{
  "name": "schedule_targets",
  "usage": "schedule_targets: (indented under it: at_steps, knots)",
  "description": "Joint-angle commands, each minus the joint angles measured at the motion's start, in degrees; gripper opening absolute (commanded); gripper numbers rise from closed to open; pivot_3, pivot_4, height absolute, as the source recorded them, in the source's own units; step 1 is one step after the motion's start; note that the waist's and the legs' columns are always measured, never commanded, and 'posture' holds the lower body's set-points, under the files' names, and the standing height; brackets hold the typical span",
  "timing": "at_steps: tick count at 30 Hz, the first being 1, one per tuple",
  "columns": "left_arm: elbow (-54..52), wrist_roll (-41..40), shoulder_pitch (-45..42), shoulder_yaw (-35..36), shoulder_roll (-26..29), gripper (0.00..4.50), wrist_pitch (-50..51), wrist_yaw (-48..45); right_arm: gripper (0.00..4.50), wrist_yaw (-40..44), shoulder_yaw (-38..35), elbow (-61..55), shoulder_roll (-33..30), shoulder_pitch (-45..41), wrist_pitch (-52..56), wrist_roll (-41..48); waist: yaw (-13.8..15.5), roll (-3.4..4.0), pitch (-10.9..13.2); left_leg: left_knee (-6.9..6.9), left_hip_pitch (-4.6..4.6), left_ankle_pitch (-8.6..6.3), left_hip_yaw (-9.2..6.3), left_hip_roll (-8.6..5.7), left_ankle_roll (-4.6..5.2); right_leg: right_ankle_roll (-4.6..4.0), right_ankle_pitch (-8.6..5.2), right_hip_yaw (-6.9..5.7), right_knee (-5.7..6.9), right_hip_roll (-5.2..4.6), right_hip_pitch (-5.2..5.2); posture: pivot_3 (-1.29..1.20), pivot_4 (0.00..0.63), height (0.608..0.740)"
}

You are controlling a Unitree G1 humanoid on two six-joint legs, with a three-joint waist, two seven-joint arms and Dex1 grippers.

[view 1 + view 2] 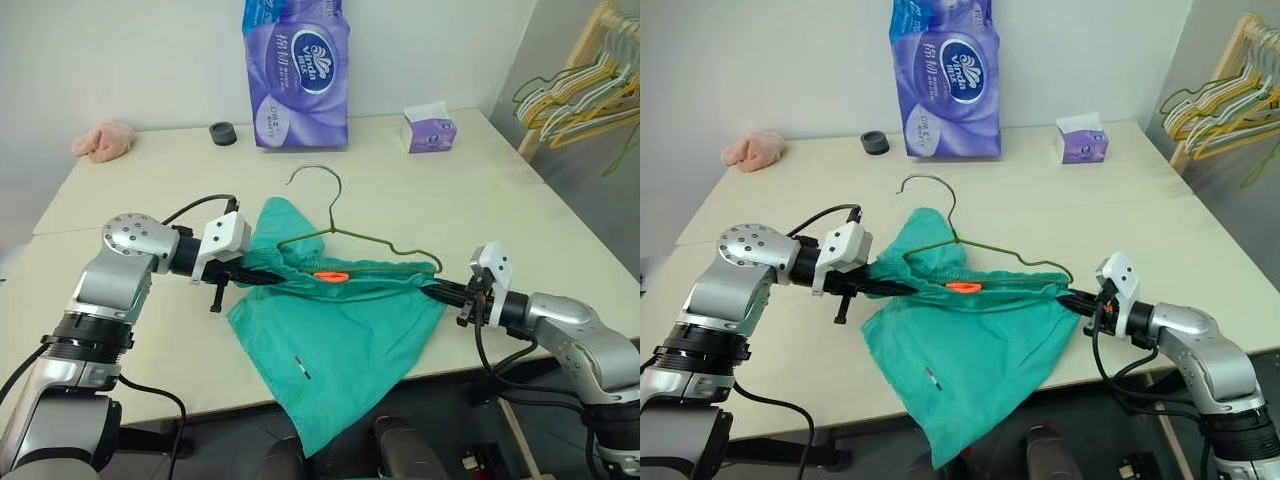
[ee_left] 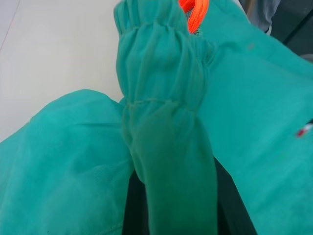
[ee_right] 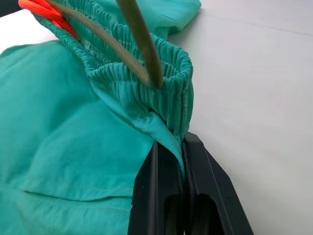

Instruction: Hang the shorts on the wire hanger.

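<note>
Shorts (image 1: 340, 340) waistband pinched by both tools, around wire hanger (image 1: 345, 232) lower bar.

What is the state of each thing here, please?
shorts: held up by the waistband at both ends, one leg hanging past the table edge
wire hanger: its bar inside the waistband, hook free
left gripper: shut on shorts
right gripper: shut on shorts
tissue box: upright, a tissue sticking out
</note>
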Motion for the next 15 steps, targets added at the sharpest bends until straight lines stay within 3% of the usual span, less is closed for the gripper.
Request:
schedule_targets:
  at_steps: [1,15]
  knots:
    - [3.04,3.39,-1.39,0.04,2.1,0.0,-3.33,1.01,0.04,0.05,-3.08,-1.05,-1.78,0.09,0.28,0.44,0.0,0.0,0.0,0.0,0.0,0.0,0.0,0.0,0.0,0.0,0.0,0.0,0.0,0.0,0.0,-0.2,0.101,0.74]
    - [4.11,2.71,-1.67,-0.35,2.58,0.0,-2.51,-0.08,0.04,-0.34,-4.38,0.14,-2.14,1.1,-0.06,-0.03,-0.17,0.0,0.0,0.0,0.0,0.0,0.0,0.0,0.0,0.0,0.0,0.0,0.01,0.0,0.0,-0.21,0.101,0.74]
